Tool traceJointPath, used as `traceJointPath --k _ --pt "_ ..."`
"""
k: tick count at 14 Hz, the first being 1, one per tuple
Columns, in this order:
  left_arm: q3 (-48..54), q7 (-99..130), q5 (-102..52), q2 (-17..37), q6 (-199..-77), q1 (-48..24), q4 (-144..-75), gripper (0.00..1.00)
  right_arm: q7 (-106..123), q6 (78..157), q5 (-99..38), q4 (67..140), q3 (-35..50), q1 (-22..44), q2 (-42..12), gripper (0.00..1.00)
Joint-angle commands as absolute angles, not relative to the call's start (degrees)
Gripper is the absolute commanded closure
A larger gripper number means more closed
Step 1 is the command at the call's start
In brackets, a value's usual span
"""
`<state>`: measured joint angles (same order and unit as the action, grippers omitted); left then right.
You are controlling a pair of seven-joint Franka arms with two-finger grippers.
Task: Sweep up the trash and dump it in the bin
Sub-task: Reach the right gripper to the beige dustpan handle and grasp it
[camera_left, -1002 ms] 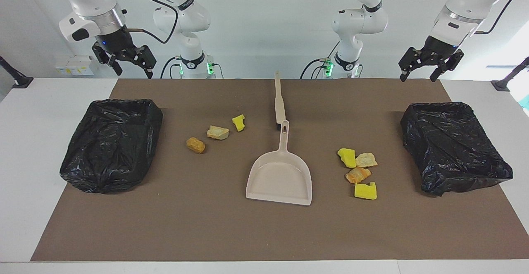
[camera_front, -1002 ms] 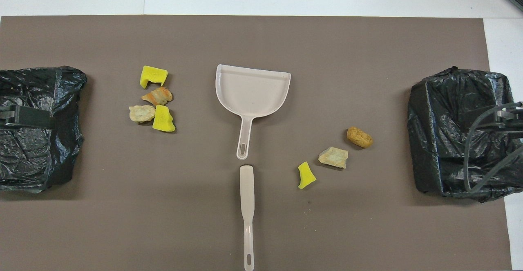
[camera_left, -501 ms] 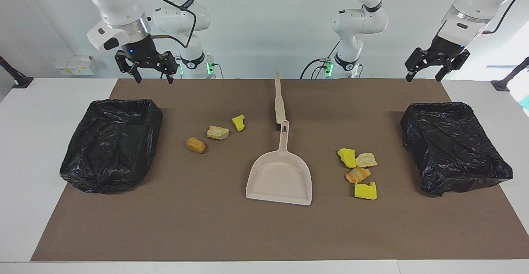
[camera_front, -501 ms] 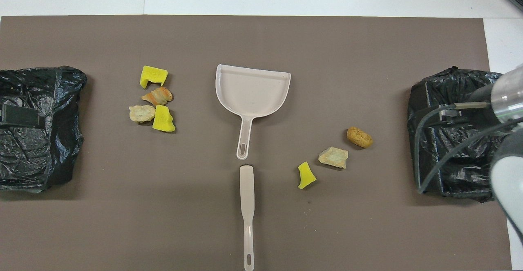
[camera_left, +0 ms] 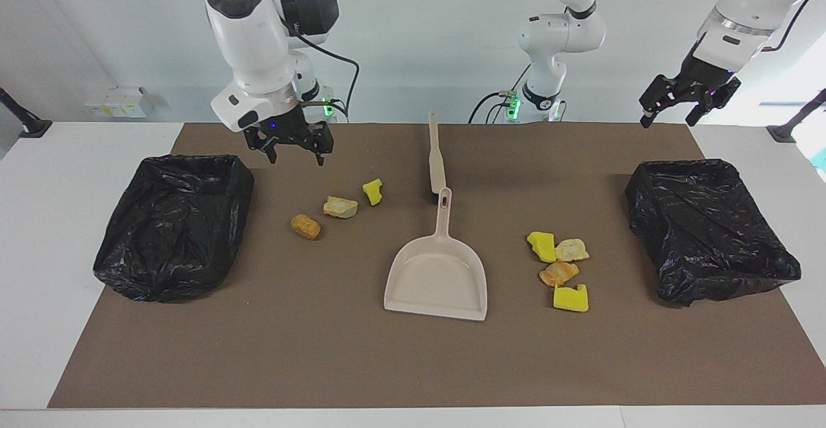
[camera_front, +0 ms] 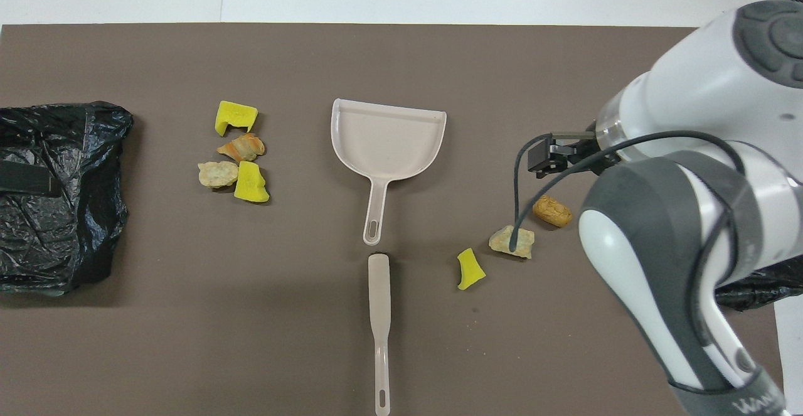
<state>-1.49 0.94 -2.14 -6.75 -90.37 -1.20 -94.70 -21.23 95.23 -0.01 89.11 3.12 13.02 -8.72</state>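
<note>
Right gripper [camera_left: 295, 155] hangs spread over the mat [camera_left: 335, 350] beside three scraps [camera_left: 338, 207]; left gripper [camera_left: 671, 118], also spread, waits above a bin [camera_left: 710, 234]

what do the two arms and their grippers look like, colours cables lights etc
Both arms are glossy white with rounded segments and dark grey joint caps and bands. Black cables loop along the outside of each arm down to the wrist. The right gripper and left gripper are black, two-fingered, each below a silver wrist ring. A small blue light shows above the left gripper, and green lights glow at both arm bases.
</note>
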Motion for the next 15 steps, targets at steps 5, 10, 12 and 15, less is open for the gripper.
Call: traceJointPath --k 5,10,12,15 --pt "-1.23 0.53 -2.64 -7.21 -90.0 -0.97 -94.66 0.0 -33.47 103.96 -2.98 86.04 3.16 20.38 -17.74 0.0" --pt "-0.97 0.0 -2.29 -6.77 -90.7 -1.58 -94.57 0.0 -38.58 110.3 -3.16 85.61 3.08 26.27 -22.41 0.01" --pt "-0.97 -0.79 -2.2 -5.81 -91.05 -1.58 -93.87 0.0 -41.47 111.88 -3.08 85.6 3.08 28.55 -23.9 0.04" --pt "-0.97 -1.75 -2.2 -4.48 -92.37 -1.32 -93.16 0.0 -44.99 115.57 -2.46 85.61 3.08 31.72 -26.8 0.05"
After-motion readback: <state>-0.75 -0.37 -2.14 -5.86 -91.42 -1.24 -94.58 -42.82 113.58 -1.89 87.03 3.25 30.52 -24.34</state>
